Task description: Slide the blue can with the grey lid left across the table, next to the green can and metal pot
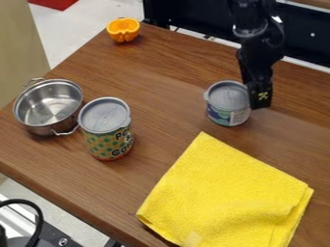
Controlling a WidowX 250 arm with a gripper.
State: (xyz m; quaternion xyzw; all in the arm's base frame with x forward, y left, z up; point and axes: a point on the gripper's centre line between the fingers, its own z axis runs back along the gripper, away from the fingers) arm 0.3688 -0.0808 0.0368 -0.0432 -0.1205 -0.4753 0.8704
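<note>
The black gripper [261, 102] hangs low over the right part of the wooden table [151, 72], pointing down, at the right side of the short can [227, 102]. From this angle it covers a bit of the can's right edge; whether the two touch cannot be told. The gripper is spread, not pressed together or pinching anything. The arm [258, 31] comes in from the top edge, right of the middle.

The short can stands upright, with a grey lid and a blue, green and white label. In front of it lies a folded yellow cloth [226, 195], one corner pointing toward the can. Well apart to the left, a taller can [107, 130] with a grey lid and a green and yellow patterned label stands upright. Just beside it is a metal pot [49, 103] with two loop handles. An orange half [123, 30] sits near the table's far left corner.
</note>
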